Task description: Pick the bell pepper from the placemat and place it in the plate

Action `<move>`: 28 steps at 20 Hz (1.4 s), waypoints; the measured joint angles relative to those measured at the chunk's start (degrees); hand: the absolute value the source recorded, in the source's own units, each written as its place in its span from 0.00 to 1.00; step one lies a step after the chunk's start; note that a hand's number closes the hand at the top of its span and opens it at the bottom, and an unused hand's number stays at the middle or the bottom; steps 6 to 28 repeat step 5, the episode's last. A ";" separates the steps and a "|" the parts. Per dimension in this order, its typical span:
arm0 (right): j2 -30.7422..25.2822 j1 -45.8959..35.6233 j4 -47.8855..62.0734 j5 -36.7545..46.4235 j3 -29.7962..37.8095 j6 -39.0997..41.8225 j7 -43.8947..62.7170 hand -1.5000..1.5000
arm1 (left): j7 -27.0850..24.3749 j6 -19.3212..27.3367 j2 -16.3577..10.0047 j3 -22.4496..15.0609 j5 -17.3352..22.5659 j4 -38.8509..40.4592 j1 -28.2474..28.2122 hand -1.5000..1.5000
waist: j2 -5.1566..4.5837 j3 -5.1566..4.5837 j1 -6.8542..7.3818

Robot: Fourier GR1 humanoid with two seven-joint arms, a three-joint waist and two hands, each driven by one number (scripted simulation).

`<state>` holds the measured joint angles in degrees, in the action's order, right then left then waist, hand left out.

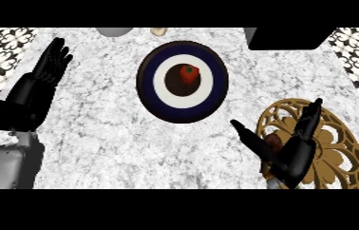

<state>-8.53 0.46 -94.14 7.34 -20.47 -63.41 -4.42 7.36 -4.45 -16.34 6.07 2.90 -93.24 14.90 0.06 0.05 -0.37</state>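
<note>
Lying in the plate [150, 81], bell pepper [189, 72] sits clear of the spread-fingered right hand [293, 152]

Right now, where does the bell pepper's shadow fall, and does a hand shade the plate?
Head view: a dark patch, probably shadow, lies lower-left of the bell pepper on the plate; left hand and right hand both stand apart, casting nothing on it.

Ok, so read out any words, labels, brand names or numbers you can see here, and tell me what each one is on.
None: no word, number, label or sign can be read anywhere. The plate shows only plain rings of colour, the placemat only a gold lattice, the counter only marble veining, and the patterned tiles at the top corners only ornament.
</note>
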 measured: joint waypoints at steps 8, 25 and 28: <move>-0.63 5.94 -1.38 -4.41 3.27 4.43 -8.09 0.00 | -0.08 -1.57 -0.31 1.34 0.76 0.81 0.68 0.50 | -0.02 -0.01 0.03; -0.63 5.94 -1.38 -4.41 3.27 4.43 -8.09 0.00 | -0.08 -1.57 -0.31 1.34 0.76 0.81 0.68 0.50 | -0.02 -0.01 0.03; -0.63 5.94 -1.38 -4.41 3.27 4.43 -8.09 0.00 | -0.08 -1.57 -0.31 1.34 0.76 0.81 0.68 0.50 | -0.02 -0.01 0.03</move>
